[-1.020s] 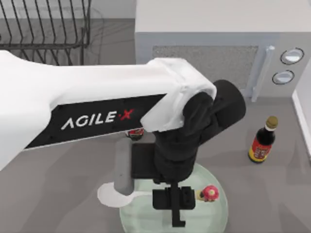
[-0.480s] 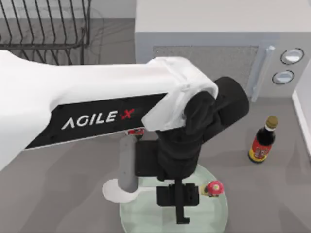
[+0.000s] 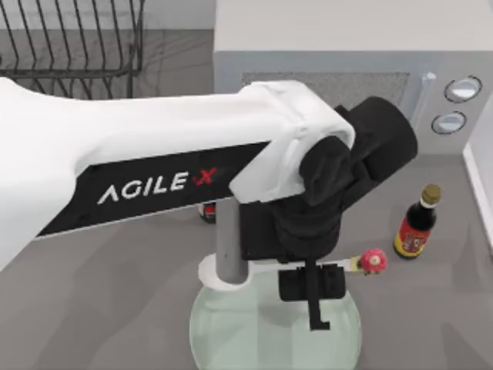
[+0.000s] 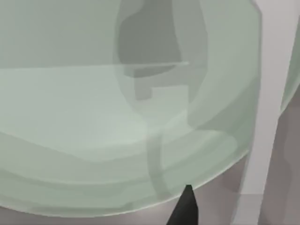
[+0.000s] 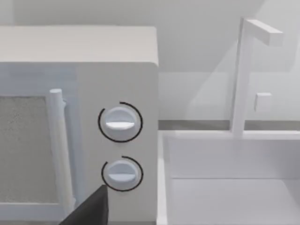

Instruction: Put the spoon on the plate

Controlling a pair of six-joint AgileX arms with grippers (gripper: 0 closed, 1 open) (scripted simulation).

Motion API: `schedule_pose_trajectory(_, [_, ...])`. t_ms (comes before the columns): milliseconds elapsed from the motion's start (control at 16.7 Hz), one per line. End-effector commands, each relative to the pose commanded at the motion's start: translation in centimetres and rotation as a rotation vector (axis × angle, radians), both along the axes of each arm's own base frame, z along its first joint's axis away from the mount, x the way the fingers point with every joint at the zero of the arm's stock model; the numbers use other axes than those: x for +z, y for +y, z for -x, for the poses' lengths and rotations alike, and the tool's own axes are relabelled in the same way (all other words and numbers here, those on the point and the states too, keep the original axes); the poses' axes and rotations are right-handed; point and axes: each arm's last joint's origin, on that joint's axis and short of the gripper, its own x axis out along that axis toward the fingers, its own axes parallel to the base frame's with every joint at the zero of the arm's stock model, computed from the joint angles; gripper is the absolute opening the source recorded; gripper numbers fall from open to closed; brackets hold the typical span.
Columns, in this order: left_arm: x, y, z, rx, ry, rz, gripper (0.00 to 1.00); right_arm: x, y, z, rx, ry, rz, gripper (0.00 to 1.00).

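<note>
Clearly the left arm reaches from the left side of the desk [image 3: 115,301] over the plate [image 3: 231,339], and its left pincer [image 3: 312,297] hangs above the far half of the plate. It is clamped on the thin handle of the spoon [image 3: 209,274], about at the handle's middle, so the pincer is closed around it. The spoon lies level across the far part of the plate: its white bowl is over the plate's far left rim, and the handle runs to the right under the pincer. The handle's end carries a small pink knob [image 3: 373,260], which sticks out past the plate's far right rim. I cannot tell whether the spoon touches the plate or is held a little above it. In the left wrist view the pale green plate [image 4: 93,117] is close below a dark fingertip [image 4: 186,206]. Right of the plate and apart from it stands a dark bottle [image 3: 416,225] with a red label. Behind the plate is a white microwave [image 3: 323,46], and far behind it to the left a wire rack [image 3: 69,38]. The right pincer [image 5: 91,208] faces the microwave's two knobs [image 5: 120,123]; whether it is apart or together I cannot tell.
</note>
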Motion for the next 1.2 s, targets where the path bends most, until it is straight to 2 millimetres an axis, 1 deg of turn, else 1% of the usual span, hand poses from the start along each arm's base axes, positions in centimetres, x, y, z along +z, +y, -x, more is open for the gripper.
schedule_pose_trajectory(300, [0.4, 0.0, -0.6, 0.009, -0.041, 0.048, 0.0, 0.0, 0.0, 0.0, 0.0, 0.0, 0.0, 1.0])
schedule_pose_trajectory(540, [-0.3, 0.5, -0.4, 0.011, -0.011, 0.036, 0.0, 0.0, 0.0, 0.0, 0.0, 0.0, 0.0, 1.0])
schedule_pose_trajectory(720, [-1.6, 1.1, 0.0, 0.005, 0.044, -0.005, 0.0, 0.0, 0.0, 0.0, 0.0, 0.0, 0.0, 1.0])
schedule_pose_trajectory(1080, [-5.5, 2.1, 1.2, -0.003, 0.175, -0.132, 0.0, 0.0, 0.0, 0.0, 0.0, 0.0, 0.0, 1.0])
schedule_pose_trajectory(1200, [-5.9, 2.2, 1.3, -0.003, 0.184, -0.142, 0.0, 0.0, 0.0, 0.0, 0.0, 0.0, 0.0, 1.0])
